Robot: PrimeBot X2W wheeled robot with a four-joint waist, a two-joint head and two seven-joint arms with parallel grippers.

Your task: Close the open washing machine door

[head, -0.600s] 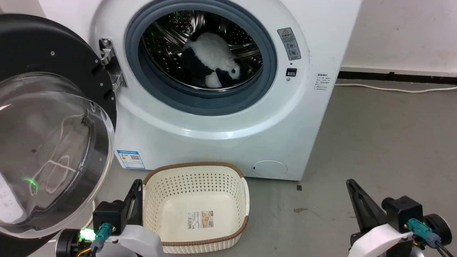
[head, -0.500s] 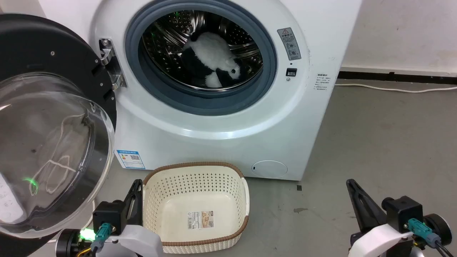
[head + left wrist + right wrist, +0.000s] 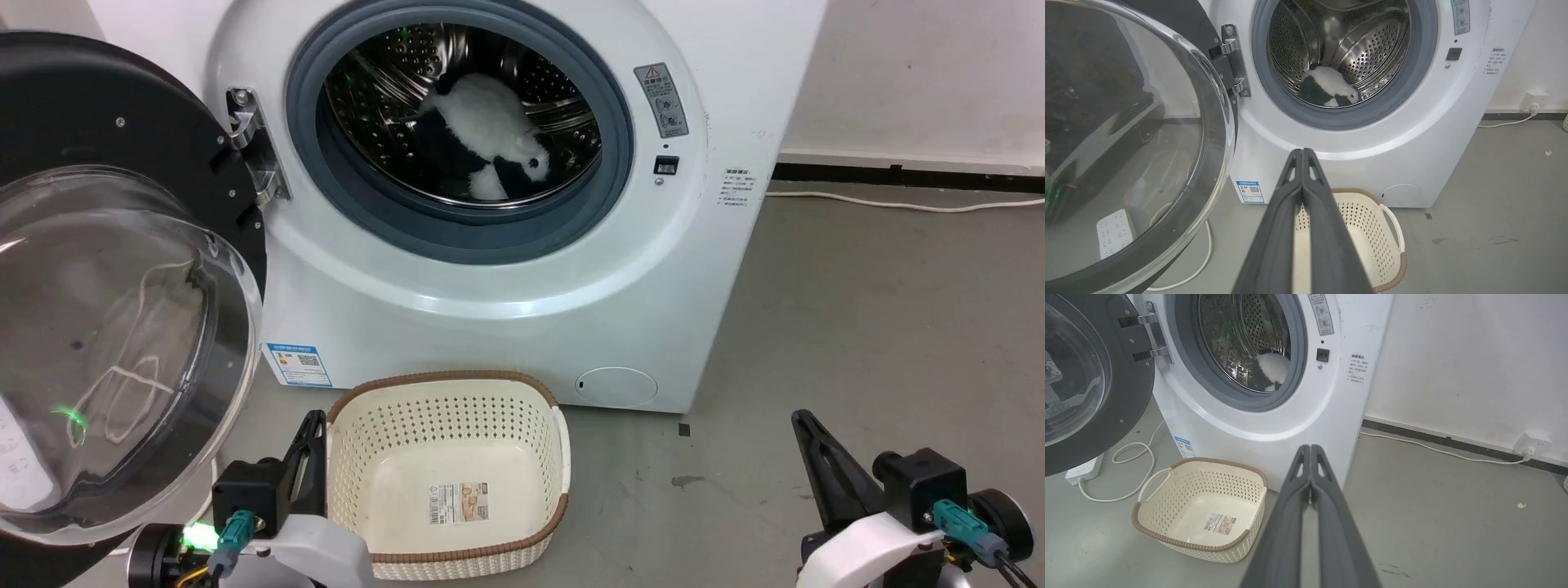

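The white washing machine (image 3: 506,278) (image 3: 1429,134) (image 3: 1306,416) stands ahead with its steel drum exposed. A black-and-white plush toy (image 3: 490,135) lies inside the drum. The washing machine door (image 3: 106,310) (image 3: 1122,151) (image 3: 1090,384), glossy black with a bulging clear bowl, is swung wide open on its hinge at the left. My left gripper (image 3: 312,420) (image 3: 1302,152) is shut and empty, low beside the basket and just right of the door's lower edge. Low at the right, my right gripper (image 3: 802,418) (image 3: 1310,448) is shut too, holding nothing, well clear of the machine.
A cream perforated basket (image 3: 559,441) (image 3: 1155,535) with a brown rim sits on the grey floor in front of the machine. A white power strip (image 3: 1084,469) and cable (image 3: 1135,457) lie under the door. A wall socket (image 3: 1531,443) and cord run along the right wall.
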